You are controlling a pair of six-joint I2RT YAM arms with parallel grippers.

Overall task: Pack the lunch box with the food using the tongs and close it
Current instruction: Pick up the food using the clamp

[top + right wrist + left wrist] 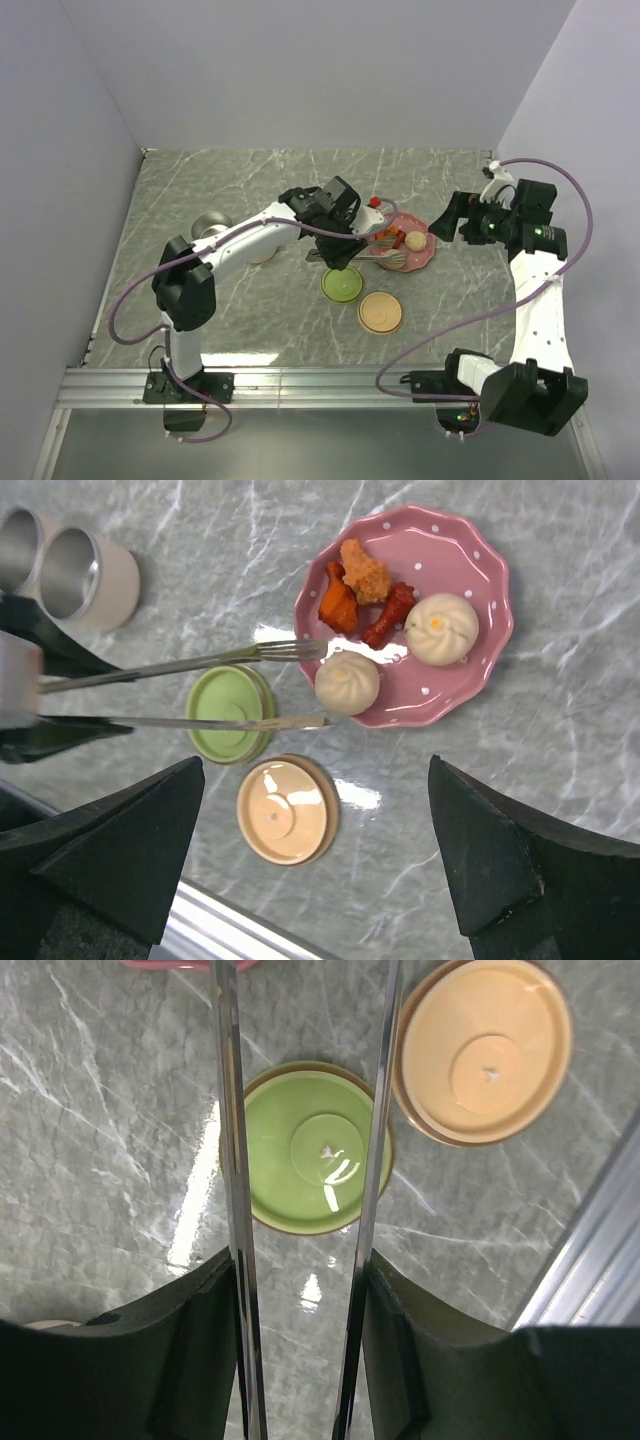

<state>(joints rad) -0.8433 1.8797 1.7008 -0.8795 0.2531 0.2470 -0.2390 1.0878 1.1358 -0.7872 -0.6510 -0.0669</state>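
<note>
Silver tongs (200, 662) lie level above the table, and my left gripper (300, 1360) is shut on their two arms (232, 1160), one finger pressing each from outside. The tongs' tips stand apart at the near rim of the pink dotted plate (480, 570), over a pale bun (347, 684). A second bun (442, 628) and the red-orange chunks (340, 605) also lie on the plate. The lunch box's steel-lined round tubs (88, 575) stand open at the far left. My right gripper (315, 850) hovers open beside the plate (428, 258), holding nothing.
A green lid (318, 1150) lies on the marble table under the tongs, with a beige lid (485, 1050) beside it, nearer the metal rail at the table's front edge (590, 1270). A steel tub (210, 228) shows left of the left arm.
</note>
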